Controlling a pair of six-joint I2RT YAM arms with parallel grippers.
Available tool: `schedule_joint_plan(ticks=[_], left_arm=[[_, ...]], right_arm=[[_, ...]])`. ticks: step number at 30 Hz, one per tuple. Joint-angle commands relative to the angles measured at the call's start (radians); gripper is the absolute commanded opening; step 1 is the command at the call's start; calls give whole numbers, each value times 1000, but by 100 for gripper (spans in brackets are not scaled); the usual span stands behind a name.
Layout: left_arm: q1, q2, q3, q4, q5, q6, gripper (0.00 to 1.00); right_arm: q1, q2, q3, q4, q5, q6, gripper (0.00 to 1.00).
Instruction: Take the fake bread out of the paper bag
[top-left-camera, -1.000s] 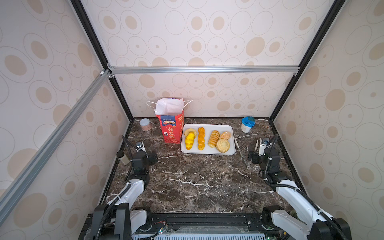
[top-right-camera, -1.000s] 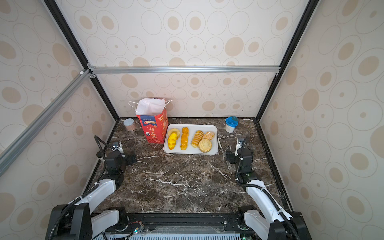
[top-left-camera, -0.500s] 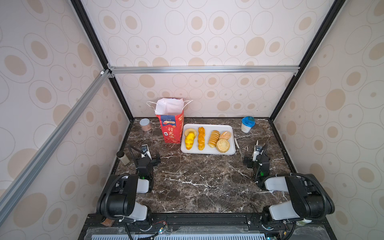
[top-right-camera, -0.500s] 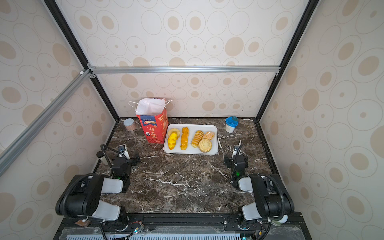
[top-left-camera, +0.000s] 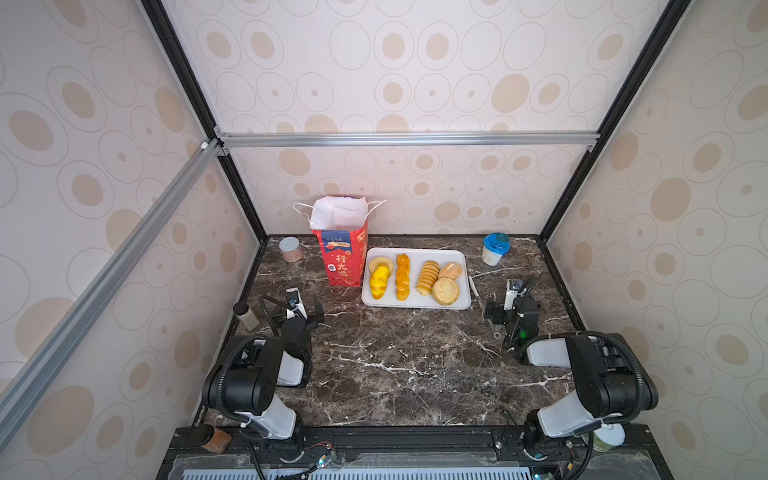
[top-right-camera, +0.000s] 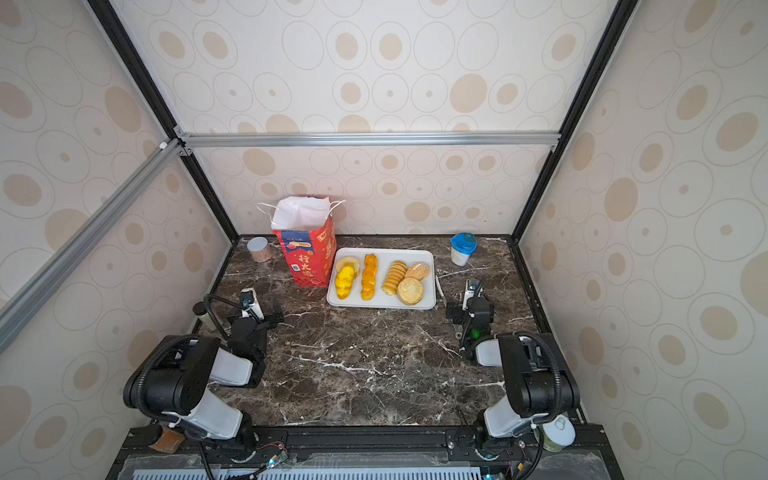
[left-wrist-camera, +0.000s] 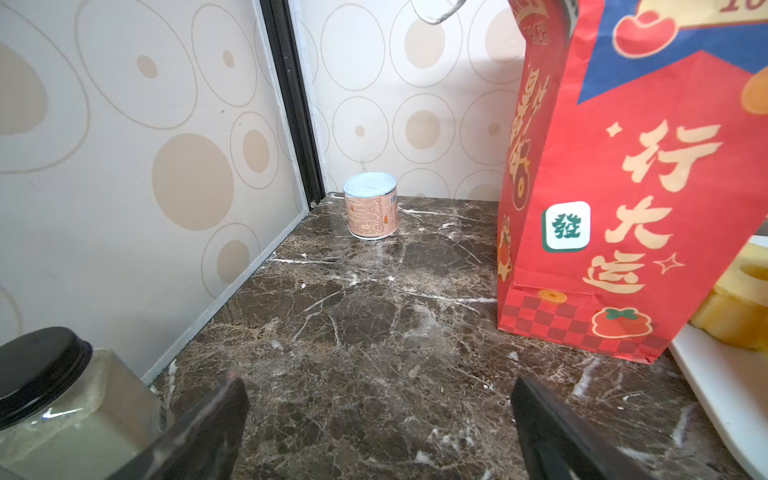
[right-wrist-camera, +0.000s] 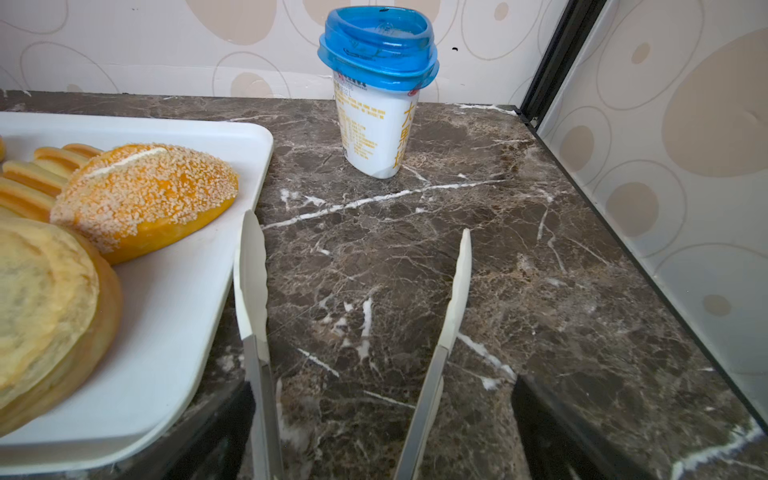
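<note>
- The dark marble bench (top-left-camera: 395, 365) carries everything, boxed in by spotted walls.
- The left claw (left-wrist-camera: 378, 399) hovers low over bare bench with its jaws spread wide and nothing between them. The right claw (right-wrist-camera: 380, 399) is just as wide apart, and the tongs sit inside the gap. I can't tell whether it touches them.
- The paper bag (top-left-camera: 341, 257) stands upright at the back left, just beside the tray. Its red front reads "行大运" in cream characters, with a white tile marked "發" in green and "100%" on the blue band.
- The white tray (top-left-camera: 415, 255) lies to the right of the bag.
- The fake bread (top-left-camera: 402, 276) is on the tray, six pieces in all: a ring, a bright yellow loaf lying partly over it, an orange twisted stick, a ridged loaf, a crumb-topped bun and a flat round bun.
- A white cup (top-left-camera: 494, 249) with a blue lid stands at the back right. Its yellow characters begin "大果" and the rest curves out of sight.
- A small can (top-left-camera: 289, 249) has print too fine to read.
- A black-capped jar (top-left-camera: 245, 316) stands by the left wall.
- The tongs (right-wrist-camera: 251, 270) have white tips and lie beside the tray's right edge.
</note>
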Motion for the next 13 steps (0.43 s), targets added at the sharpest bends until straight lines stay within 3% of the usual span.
schedule_joint_plan(ticks=[1, 13], left_arm=[[-1, -6, -1, 38, -7, 22, 100], [-5, -6, -2, 41, 28, 41, 100]], right_arm=[[-3, -13, 5, -19, -12, 1, 100], [-3, -12, 6, -16, -11, 2, 100]])
